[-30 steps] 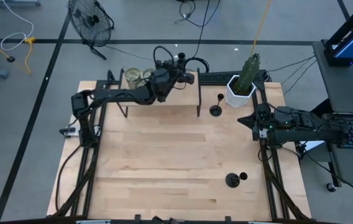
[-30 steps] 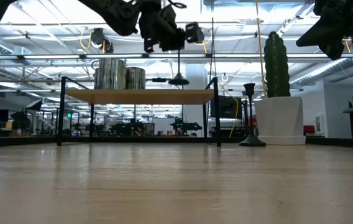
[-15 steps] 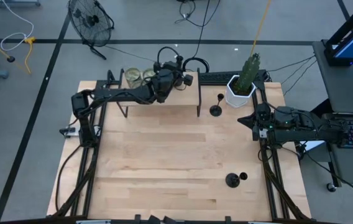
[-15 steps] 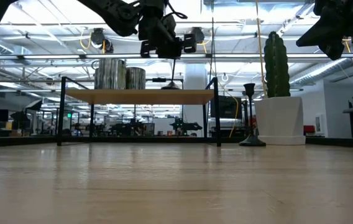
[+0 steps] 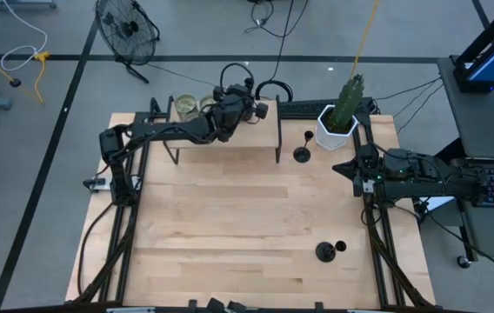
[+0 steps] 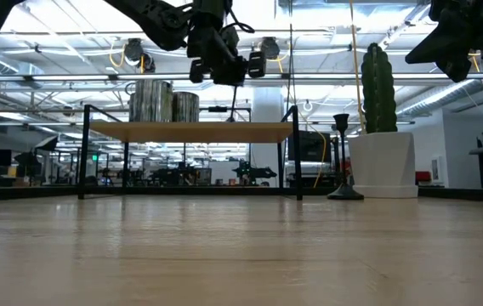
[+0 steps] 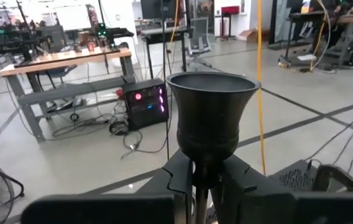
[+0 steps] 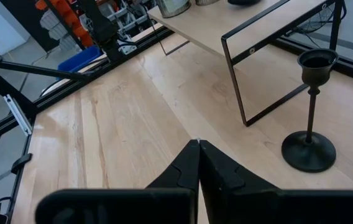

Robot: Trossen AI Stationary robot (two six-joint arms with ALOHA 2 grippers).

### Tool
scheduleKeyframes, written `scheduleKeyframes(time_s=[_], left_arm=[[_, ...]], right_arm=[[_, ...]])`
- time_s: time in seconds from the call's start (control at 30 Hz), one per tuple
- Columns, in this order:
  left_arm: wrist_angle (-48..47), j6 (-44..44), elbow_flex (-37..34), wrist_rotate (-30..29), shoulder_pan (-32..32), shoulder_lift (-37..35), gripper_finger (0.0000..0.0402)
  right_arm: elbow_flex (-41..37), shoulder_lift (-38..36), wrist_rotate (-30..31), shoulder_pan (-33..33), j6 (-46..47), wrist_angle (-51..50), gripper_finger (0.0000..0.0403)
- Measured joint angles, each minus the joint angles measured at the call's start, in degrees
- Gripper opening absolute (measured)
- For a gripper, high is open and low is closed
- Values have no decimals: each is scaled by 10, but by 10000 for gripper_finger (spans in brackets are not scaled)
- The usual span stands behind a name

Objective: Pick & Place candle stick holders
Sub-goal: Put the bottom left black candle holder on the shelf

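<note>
We counted three candle stick holders (image 5: 302, 154) (image 5: 324, 251) (image 7: 212, 121), two glass jars (image 5: 194, 107), one cactus pot (image 5: 336, 130), one little shelf table (image 5: 269, 132).

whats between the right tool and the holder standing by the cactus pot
Nothing: in the right wrist view only bare table separates the shut right tool from the candle stick holder.

No readable text in any view.
No label, brand, number or sign can be made out on anything on the table or in the room behind it.
</note>
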Motion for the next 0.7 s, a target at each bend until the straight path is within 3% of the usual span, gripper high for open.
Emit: scheduleKeyframes(time_s=[0.17, 0.4, 0.7], left_arm=[[-6, 0, 0, 5, -1, 0, 31], [-8, -5, 0, 5, 9, 0, 73], [-15, -25, 0, 4, 22, 0, 40]], right_arm=[[0, 0, 0, 0, 0, 0, 0], [0, 0, 0, 0, 0, 0, 0], [0, 0, 0, 0, 0, 0, 0]])
